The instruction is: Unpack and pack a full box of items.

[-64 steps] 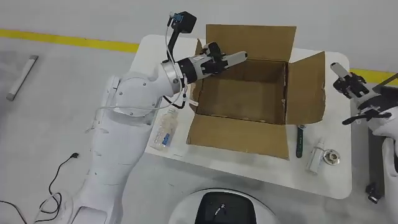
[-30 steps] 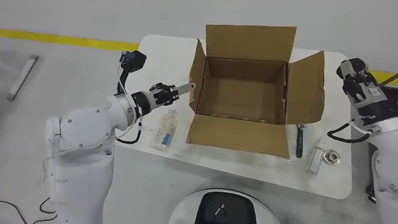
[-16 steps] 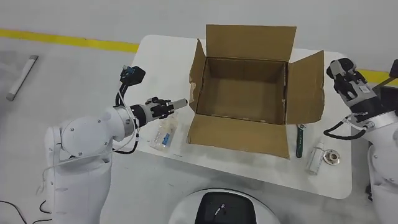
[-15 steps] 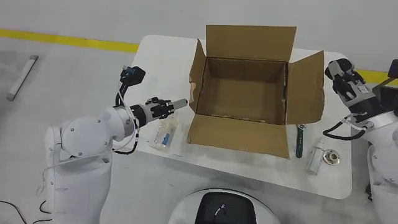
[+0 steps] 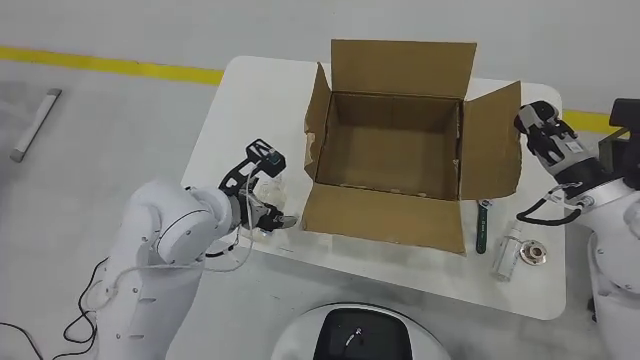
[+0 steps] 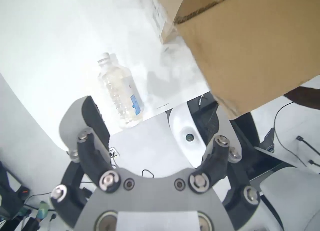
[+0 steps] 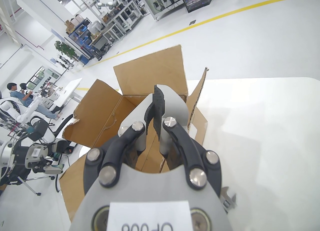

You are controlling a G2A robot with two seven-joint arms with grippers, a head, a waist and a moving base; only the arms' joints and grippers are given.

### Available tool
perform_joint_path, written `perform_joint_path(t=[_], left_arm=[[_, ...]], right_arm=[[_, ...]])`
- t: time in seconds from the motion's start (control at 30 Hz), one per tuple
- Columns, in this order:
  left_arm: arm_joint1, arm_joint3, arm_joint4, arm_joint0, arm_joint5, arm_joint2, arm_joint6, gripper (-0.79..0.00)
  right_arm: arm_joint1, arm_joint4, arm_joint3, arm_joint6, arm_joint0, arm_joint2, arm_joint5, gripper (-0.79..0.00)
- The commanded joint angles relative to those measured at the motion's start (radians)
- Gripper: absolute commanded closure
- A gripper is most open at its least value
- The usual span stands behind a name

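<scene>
My left gripper (image 6: 150,124), fingers apart, hangs near the clear plastic bottle (image 6: 121,94) at the white table (image 6: 50,42) edge; a clumsy nudge could roll it off.

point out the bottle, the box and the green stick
plastic bottle (image 6: 120,92), left wrist view, mid body
cardboard box (image 5: 385,218), top view, front wall
dark green stick (image 5: 482,228), top view, mid shaft

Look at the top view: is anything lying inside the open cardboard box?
No, the floor of the cardboard box is bare, and the plastic bottle lies outside it on the table.
</scene>
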Motion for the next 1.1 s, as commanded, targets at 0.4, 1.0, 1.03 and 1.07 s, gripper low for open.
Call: perform_joint_path(t=[0.4, 1.0, 1.03, 1.07], left_arm=[[0.027, 0.059, 0.05, 0.006, 0.004, 0.019, 0.0, -0.785], [0.028, 0.387, 0.184, -0.055, 0.06, 0.098, 0.157, -0.785], [0.028, 0.403, 0.177, -0.057, 0.062, 0.097, 0.171, -0.785], [0.029, 0.422, 0.191, -0.06, 0.059, 0.101, 0.173, -0.785]], right_arm=[[0.002, -0.023, 0.01, 0.022, 0.029, -0.03, 0.008, 0.0], [0.005, -0.044, -0.004, 0.043, 0.016, -0.019, 0.042, 0.0], [0.005, -0.045, -0.004, 0.044, 0.014, -0.018, 0.044, 0.0], [0.005, -0.047, -0.006, 0.047, 0.012, -0.018, 0.046, 0.0]])
